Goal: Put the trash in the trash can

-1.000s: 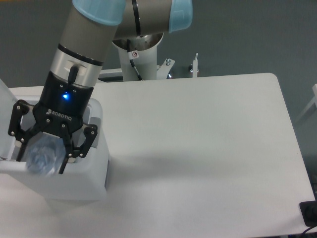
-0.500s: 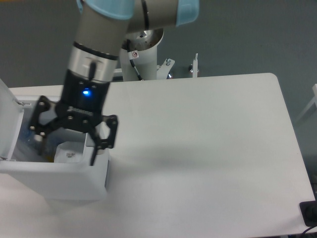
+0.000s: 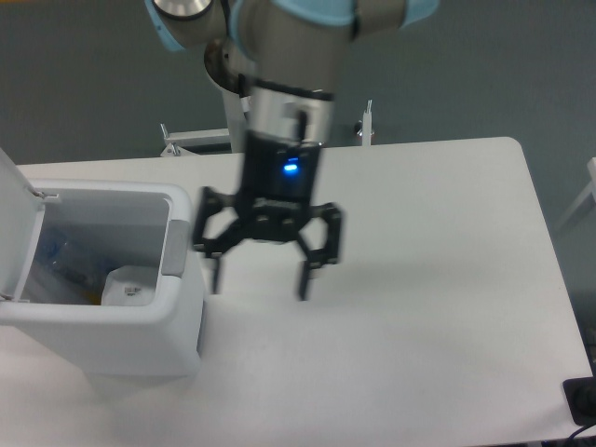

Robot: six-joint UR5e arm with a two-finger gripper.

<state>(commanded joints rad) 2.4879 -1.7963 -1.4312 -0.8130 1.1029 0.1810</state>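
Observation:
The trash can point(image 3: 177, 321) stands at the table's left edge, a boxy white bin with a grey panel on its right side and its lid point(image 3: 17, 228) swung up. Inside lie the trash pieces: a clear plastic bottle point(image 3: 65, 264) against the left wall and a crumpled white paper wrapper point(image 3: 130, 286) beside it. My gripper point(image 3: 260, 286) hangs over the bare table just right of the can, fingers spread wide and open, with nothing between them. It looks motion-blurred.
The arm's white base post point(image 3: 233, 102) and metal brackets point(image 3: 365, 126) sit behind the table's far edge. A black object point(image 3: 583, 400) shows at the lower right corner, beyond the table's right edge.
My gripper let the bottle fall into the can, then swung right over the table. The bottle and wrapper now lie in the can.

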